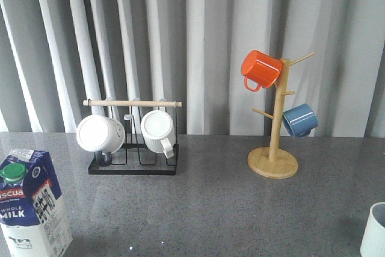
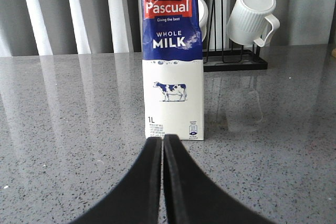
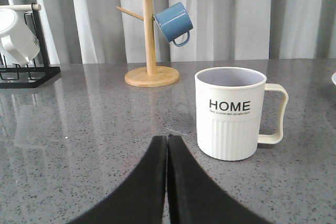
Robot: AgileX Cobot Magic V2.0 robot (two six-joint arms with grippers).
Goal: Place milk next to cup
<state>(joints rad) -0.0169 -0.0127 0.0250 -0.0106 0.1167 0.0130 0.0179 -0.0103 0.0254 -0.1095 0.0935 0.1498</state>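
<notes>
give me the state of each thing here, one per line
blue and white milk carton: upright, green cap on
ribbed HOME mug: upright, looks empty
left gripper: shut, holding nothing
right gripper: shut, holding nothing
orange mug: hanging on wooden tree
blue mug: hanging on tree

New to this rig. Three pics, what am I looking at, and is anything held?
It is a two-armed table robot. One picture looks forward over the grey table; the other two come from cameras on each wrist, with that arm's black jaws at the bottom.

The left gripper faces the milk carton, which stands upright. The right gripper faces the HOME cup. Both have their jaws closed together on nothing, so nothing is held.

Behind: a black rack with two white mugs, and a wooden mug tree with an orange mug and a blue mug.
</notes>
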